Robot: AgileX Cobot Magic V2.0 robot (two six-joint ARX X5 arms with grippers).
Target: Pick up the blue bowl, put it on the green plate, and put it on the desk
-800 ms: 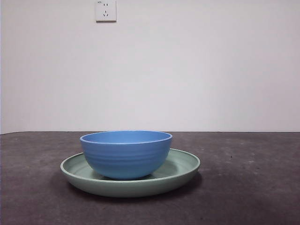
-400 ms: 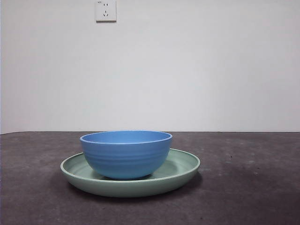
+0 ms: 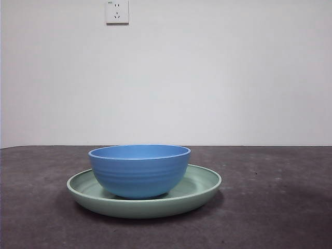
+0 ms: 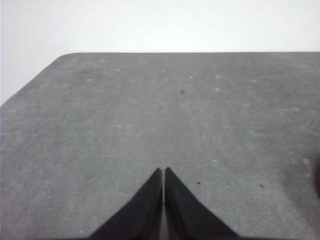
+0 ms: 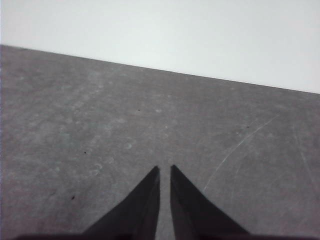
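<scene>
The blue bowl (image 3: 139, 170) stands upright inside the green plate (image 3: 203, 185), which rests on the desk (image 3: 275, 207) in the middle of the front view. Neither gripper shows in the front view. My left gripper (image 4: 163, 172) is shut and empty above bare desk (image 4: 150, 115). My right gripper (image 5: 164, 170) is shut, its tips a thin gap apart, empty above bare desk (image 5: 125, 125). Neither wrist view shows the bowl or the plate.
A white wall with a socket (image 3: 117, 11) stands behind the desk. The desk's far edge and a rounded corner (image 4: 65, 56) show in the left wrist view.
</scene>
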